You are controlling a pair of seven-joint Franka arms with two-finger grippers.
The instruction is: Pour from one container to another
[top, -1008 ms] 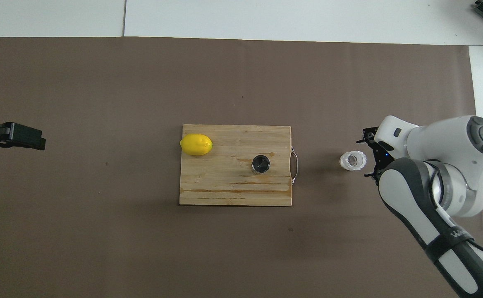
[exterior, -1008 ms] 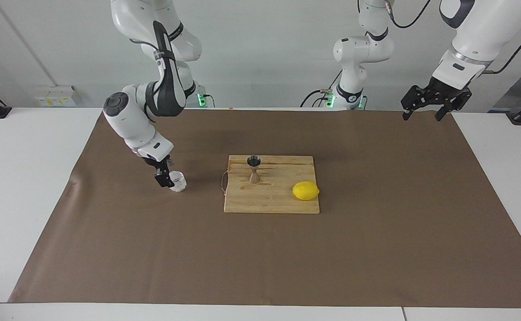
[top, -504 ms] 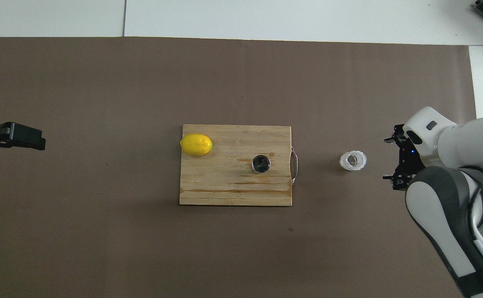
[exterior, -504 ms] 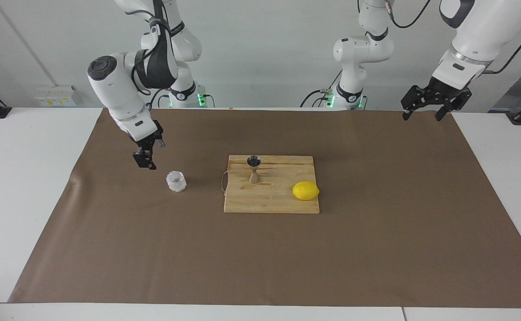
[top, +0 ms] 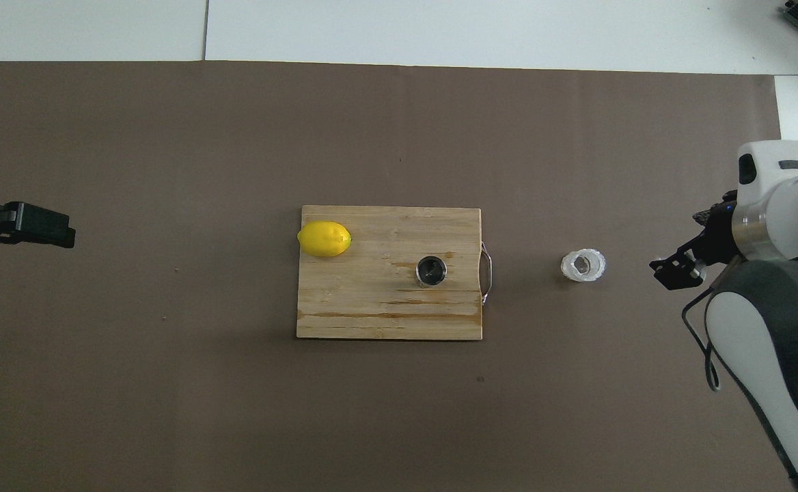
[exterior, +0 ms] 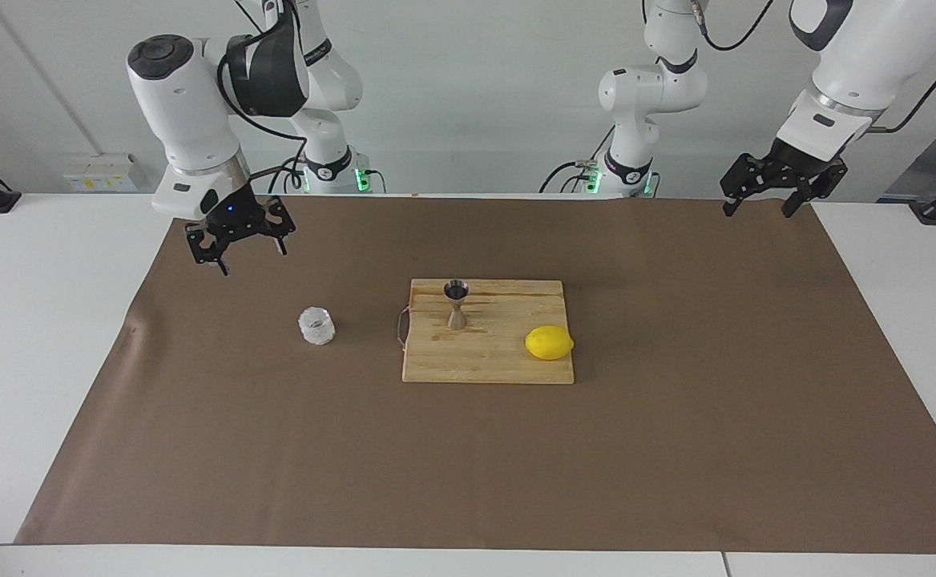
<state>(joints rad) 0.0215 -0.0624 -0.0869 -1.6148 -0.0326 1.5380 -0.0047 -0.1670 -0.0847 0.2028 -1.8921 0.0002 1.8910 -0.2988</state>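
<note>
**Asker:** Worktop layout, please. What sits on it, and does anything crowd the cup?

**Describer:** A white worktop [exterior: 43, 320] is covered by a brown paper sheet [exterior: 676, 449]. A rectangular wooden cutting board [exterior: 500, 365] with visible grain and a thin wire handle lies in the middle of the sheet. A silver metal jigger [exterior: 456, 304], hourglass-shaped with a narrow waist, stands upright on the board. A smooth yellow lemon [exterior: 549, 343] lies on the board too, toward the left arm's end. The clear glass cup [exterior: 316, 326], squat with a faceted wall, stands upright on the paper beside the board, toward the right arm's end. Nothing touches the cup, and bare paper lies between it and the board's handle.

**Asker:** Where are the two end effectors?

**Describer:** The right end effector [exterior: 236, 248] hangs in the air over the paper near its edge at the right arm's end, apart from the cup, fingers spread and holding nothing. The left end effector [exterior: 764, 202] waits raised over the sheet's corner at the left arm's end, also spread and empty.

**Asker:** Any writing?

**Describer:** None that I can read.
</note>
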